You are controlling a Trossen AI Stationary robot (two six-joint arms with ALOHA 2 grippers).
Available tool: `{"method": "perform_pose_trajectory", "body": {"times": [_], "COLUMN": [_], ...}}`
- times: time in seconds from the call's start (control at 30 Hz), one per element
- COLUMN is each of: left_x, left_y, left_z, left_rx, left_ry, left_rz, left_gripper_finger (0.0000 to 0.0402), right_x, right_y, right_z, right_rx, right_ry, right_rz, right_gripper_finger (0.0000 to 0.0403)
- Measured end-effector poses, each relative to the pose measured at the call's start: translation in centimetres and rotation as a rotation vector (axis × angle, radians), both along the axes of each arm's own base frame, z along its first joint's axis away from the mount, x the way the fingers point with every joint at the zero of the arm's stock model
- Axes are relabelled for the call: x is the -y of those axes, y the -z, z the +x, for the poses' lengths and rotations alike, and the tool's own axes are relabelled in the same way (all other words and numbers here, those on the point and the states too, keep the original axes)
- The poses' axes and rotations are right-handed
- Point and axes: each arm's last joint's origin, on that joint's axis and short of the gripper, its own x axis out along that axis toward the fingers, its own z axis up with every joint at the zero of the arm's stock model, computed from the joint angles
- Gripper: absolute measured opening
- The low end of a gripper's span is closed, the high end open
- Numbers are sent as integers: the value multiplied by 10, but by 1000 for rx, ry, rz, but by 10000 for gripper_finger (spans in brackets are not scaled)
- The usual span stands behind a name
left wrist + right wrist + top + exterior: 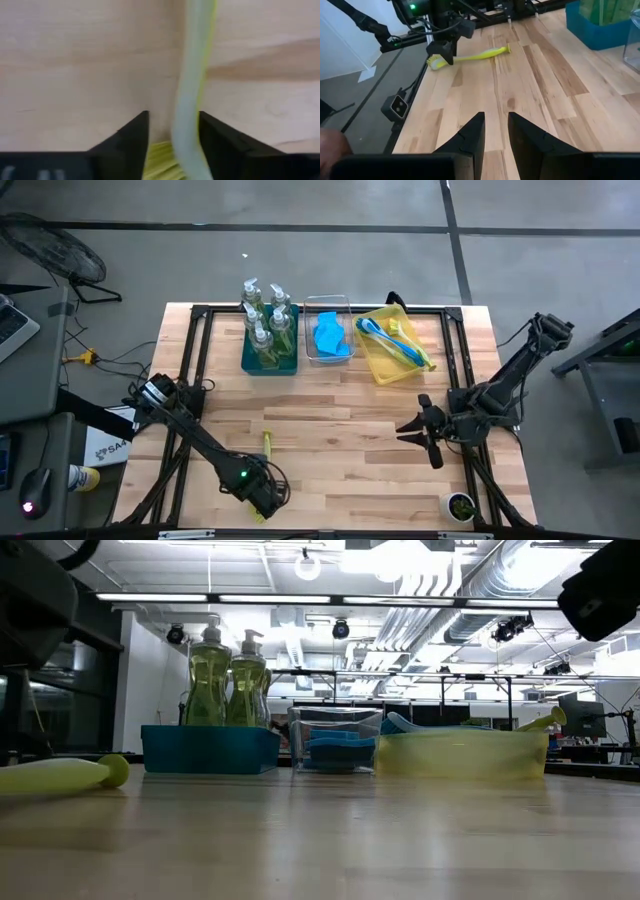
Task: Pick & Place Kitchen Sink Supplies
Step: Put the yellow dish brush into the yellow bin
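Risk entry, yellow-green dish brush (267, 444): lies flat on the counter (340, 430) near its front edge, bristle head toward the edge, well apart from the yellow bin (385, 355) where other brushes rest. Left hand (172, 137) sits low over the head end, fingers narrowing either side of the handle just above the bristles; firm hold not confirmed. Hazard: a grip so close to the head leaves the long handle unbalanced, so the brush may pivot or droop on lifting; a slim rounded handle may also squirt out sideways, or roll off the near edge. Right hand (495, 132): waiting over the counter's right side, fingers narrow, holding nothing. Pump bottles (268, 315) stand in the teal bin (268, 365)
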Motion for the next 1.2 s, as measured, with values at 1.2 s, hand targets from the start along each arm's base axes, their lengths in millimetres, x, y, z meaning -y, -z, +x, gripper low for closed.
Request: {"method": "perform_pose_trajectory", "body": {"times": [1.2], "left_x": [12], "left_y": [-66], "left_z": [48], "left_rx": [748], "left_ry": [481], "left_rz": [829], "left_gripper_finger": [61], "right_x": [-38], "right_y": [34], "right_z": [33], "right_rx": [6], "right_ry": [3], "right_rz": [57], "right_gripper_finger": [78]}}
